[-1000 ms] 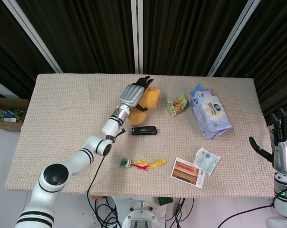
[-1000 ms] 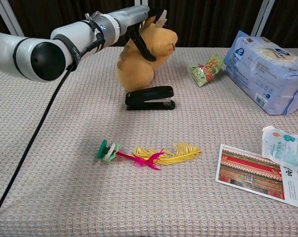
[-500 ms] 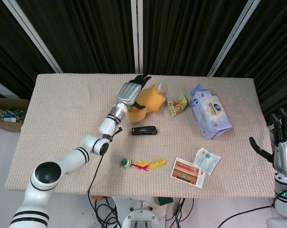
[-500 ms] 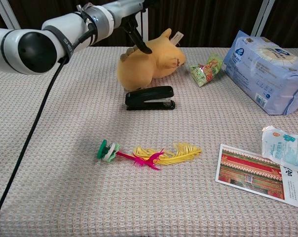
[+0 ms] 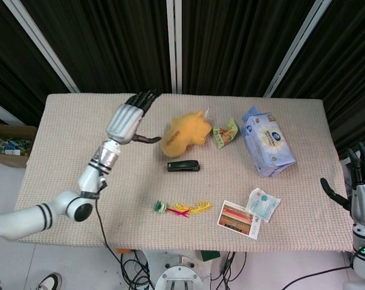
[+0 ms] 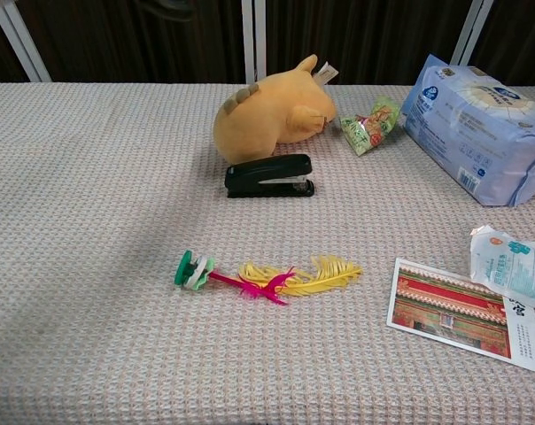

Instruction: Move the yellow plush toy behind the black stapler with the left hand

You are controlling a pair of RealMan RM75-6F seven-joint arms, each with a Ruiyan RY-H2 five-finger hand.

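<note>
The yellow plush toy lies on its side on the table, directly behind the black stapler and not quite touching its back edge. My left hand hovers raised to the left of the toy, apart from it, fingers spread and holding nothing. It is out of the chest view. My right hand stays off the table's right edge, fingers apart and empty.
A green snack packet lies right of the toy, with a blue wipes pack beyond it. A feather toy, a postcard and a small white sachet lie near the front edge.
My left hand let go of the plush toy and pulled back up and to the left. The toy tipped over from upright onto its side behind the stapler.
</note>
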